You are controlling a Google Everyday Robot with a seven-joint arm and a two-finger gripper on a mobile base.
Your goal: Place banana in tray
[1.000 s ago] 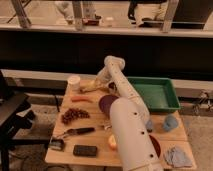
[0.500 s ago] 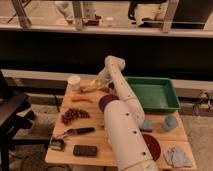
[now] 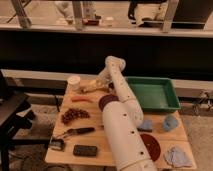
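Pale yellow, slightly curved banana [image 3: 93, 87] lies at the wooden worktop [image 3: 95, 140] rear, long axis roughly left–right, beside the white cup [image 3: 74, 81]. Hand [image 3: 101, 80] sits at its right end; grip state cannot be told. Green, raised-rim rectangular tray [image 3: 172, 102] lies well apart, right.

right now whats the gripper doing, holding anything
Gripper: at the far left of the table, right at the banana, beside the tray. A grasp cannot be told from this view.

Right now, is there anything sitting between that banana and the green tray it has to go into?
Only the robot's own arm crosses that stretch. The banana lies at the table's back edge, with the gripper at its right end, and the green tray sits to the right. No loose object shows between them.
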